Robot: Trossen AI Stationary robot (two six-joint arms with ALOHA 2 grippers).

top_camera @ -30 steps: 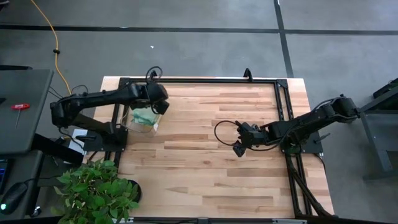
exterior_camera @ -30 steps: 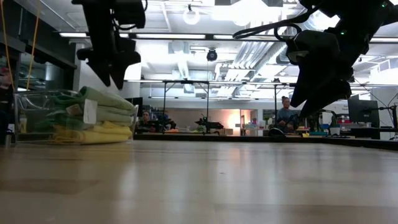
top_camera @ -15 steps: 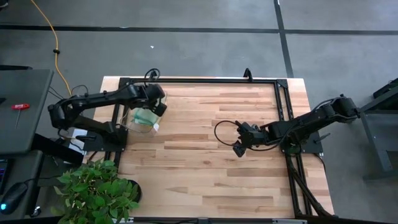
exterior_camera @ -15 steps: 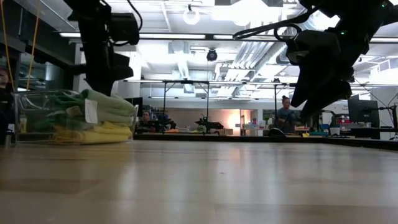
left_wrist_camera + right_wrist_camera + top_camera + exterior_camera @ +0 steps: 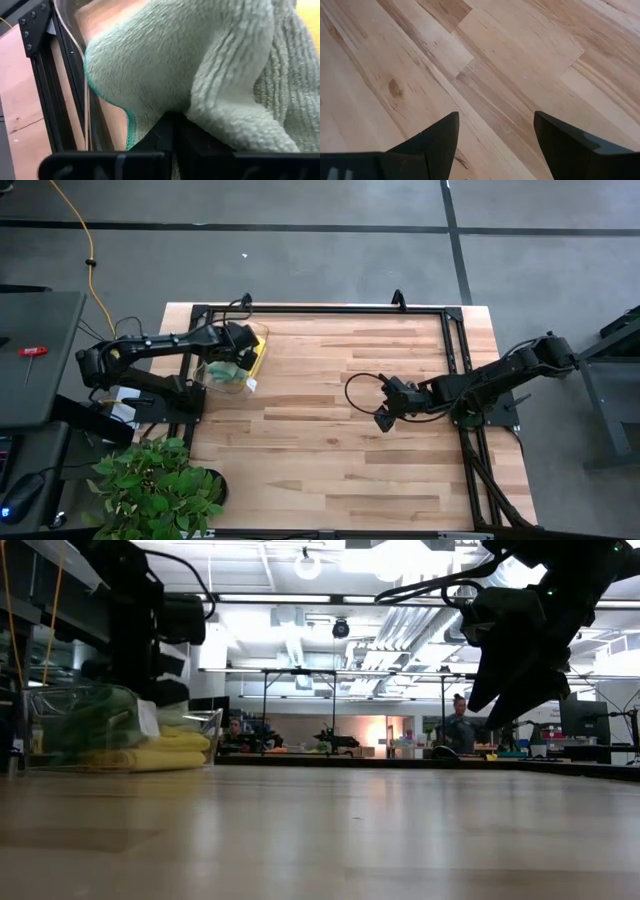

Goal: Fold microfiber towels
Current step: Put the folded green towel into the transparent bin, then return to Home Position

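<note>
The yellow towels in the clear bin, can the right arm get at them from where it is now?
Probably not directly. The right gripper hangs open over bare table mid-right, while the yellow towels lie in the clear bin at the far left, where the left gripper is already reaching in, pressed into a green towel.

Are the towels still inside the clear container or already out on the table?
Inside. The towels lie stacked in the clear container, where the left gripper reaches in.

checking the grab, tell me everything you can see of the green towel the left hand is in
The green towel is pale sage microfiber, fluffy and ribbed, with a darker green stitched edge. It lies bunched in the clear bin at the table's left edge, on top of the yellow towels. The left hand is pressed down into its folds; whether it grips is hidden.
</note>
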